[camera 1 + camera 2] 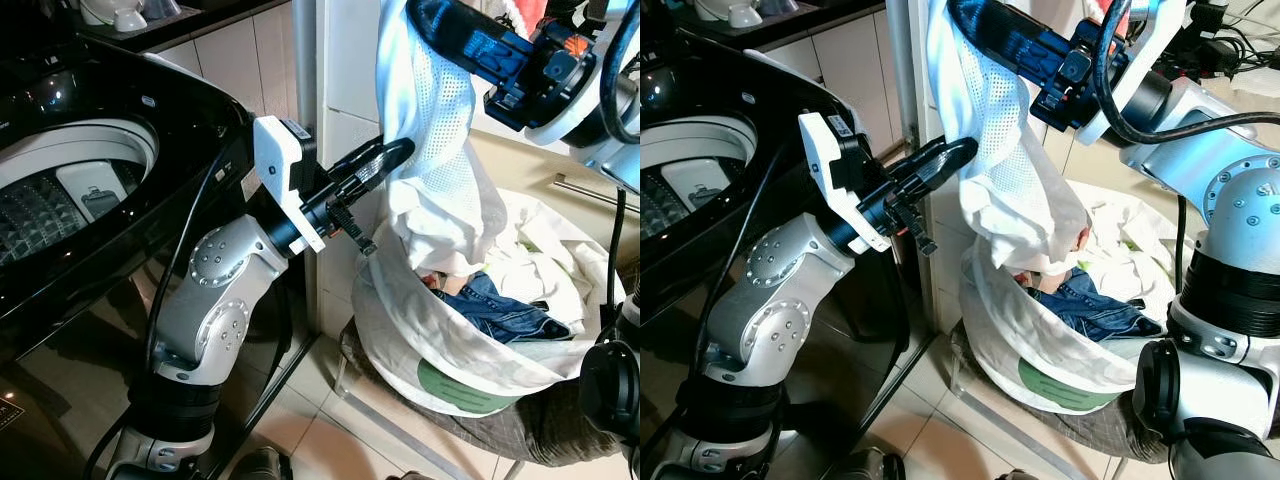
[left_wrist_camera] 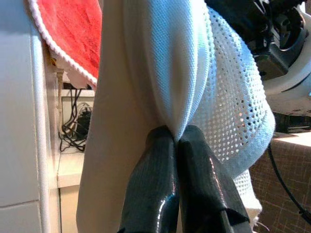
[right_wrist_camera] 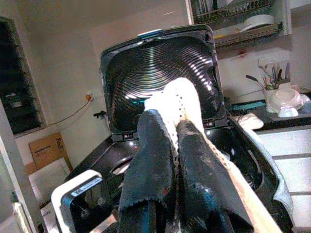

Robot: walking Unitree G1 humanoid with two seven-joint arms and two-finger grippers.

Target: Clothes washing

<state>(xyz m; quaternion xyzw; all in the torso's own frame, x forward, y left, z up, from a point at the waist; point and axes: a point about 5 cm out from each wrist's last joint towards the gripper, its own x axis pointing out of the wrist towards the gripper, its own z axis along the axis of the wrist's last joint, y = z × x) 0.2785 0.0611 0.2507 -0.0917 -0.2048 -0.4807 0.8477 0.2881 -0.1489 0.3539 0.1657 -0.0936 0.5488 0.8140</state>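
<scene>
In the left eye view, a white mesh garment [image 1: 430,150] hangs stretched between the two grippers above a laundry basket [image 1: 400,340], its lower end falling into the basket. The left gripper [image 1: 400,152] reaches out from the silver left arm and pinches the garment's side, fingers clenched on the cloth. The right gripper [image 1: 425,15] holds the garment's top edge at the top of the frame. The basket sits on a low, cloth-draped stool just beside the black washing machine [image 1: 120,200], whose drum [image 1: 60,200] lies open at the left. Inside the basket lie a pair of blue jeans [image 1: 505,305] and more white clothes [image 1: 545,255].

The right eye view shows the same scene: the garment draped from the right gripper [image 1: 970,15] down past the left gripper [image 1: 965,152] into the basket, with the jeans [image 1: 1090,300] beside it.

In the left wrist view, the two black fingers [image 2: 155,184] are pressed together on a fold of the white mesh cloth [image 2: 194,82]. A red towel [image 2: 68,34] hangs behind it.

In the right wrist view, the black fingers [image 3: 150,155] grip a strip of the white garment [image 3: 180,104] between them. Beyond them stands the washing machine with its lid [image 3: 160,73] raised upright.
</scene>
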